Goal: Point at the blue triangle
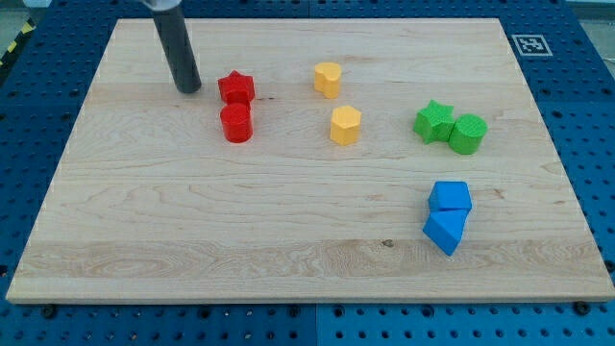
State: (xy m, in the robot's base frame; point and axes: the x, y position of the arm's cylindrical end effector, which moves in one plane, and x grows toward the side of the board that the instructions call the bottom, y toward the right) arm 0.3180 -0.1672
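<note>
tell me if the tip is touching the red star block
Apart. The camera view shows bare wood between my tip and the red star block, which lies to the tip's right in the view.

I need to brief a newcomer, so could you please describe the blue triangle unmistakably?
On the wooden board, look toward the view's lower right, where two blue blocks touch. The blue triangle is the lower one, wedge-shaped with a pointed bottom, unlike the boxy blue cube above it.

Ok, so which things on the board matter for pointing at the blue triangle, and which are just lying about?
For the job:
blue triangle
my tip, far off at the view's upper left

Lying about:
blue cube
red star
red cylinder
two yellow blocks
green star
green cylinder
</note>
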